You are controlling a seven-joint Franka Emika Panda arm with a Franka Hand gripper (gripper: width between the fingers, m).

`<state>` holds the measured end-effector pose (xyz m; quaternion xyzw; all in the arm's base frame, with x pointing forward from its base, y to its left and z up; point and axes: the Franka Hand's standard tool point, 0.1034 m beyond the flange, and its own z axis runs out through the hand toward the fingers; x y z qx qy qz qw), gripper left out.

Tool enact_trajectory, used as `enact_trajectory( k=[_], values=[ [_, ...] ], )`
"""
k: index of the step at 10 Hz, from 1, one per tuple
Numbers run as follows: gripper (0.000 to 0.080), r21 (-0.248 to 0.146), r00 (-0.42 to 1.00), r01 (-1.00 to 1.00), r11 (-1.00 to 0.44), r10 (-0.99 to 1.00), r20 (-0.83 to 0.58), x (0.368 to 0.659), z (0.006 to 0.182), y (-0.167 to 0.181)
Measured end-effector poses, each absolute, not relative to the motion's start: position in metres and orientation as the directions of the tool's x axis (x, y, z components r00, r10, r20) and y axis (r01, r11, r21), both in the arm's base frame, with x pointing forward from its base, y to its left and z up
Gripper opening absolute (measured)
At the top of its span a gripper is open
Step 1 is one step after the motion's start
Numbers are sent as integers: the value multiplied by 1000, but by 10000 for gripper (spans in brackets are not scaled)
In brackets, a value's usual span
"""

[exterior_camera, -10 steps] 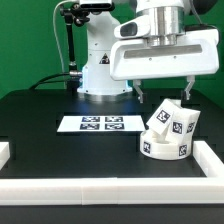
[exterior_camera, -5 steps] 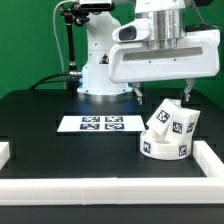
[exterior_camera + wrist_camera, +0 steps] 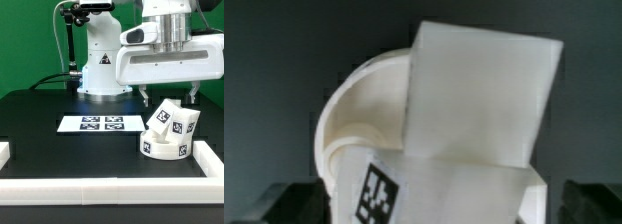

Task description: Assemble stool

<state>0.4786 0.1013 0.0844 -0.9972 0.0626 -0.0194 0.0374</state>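
We are hovering the gripper [image 3: 168, 96], fingers spread apart and empty, right over the stool parts [image 3: 168, 132] piled at the desk's [image 3: 60, 160] right side.

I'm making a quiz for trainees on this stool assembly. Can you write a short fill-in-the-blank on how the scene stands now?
1. The hand hangs above the stool parts with its jaws ____.
2. The stool parts lie piled near the exterior view's ____ edge of the table.
3. The marker board lies flat on the ____.
4. The table top is ____ in colour.

Missing words: open; right; table; black
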Motion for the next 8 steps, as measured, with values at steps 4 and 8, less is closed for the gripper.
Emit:
enact_trajectory(
  k=[4, 8],
  values=[
    [649, -65, 992, -109, -992, -113, 53, 480, 77, 100],
    [515, -63, 992, -105, -992, -109, 58, 484, 77, 89]
  ],
)
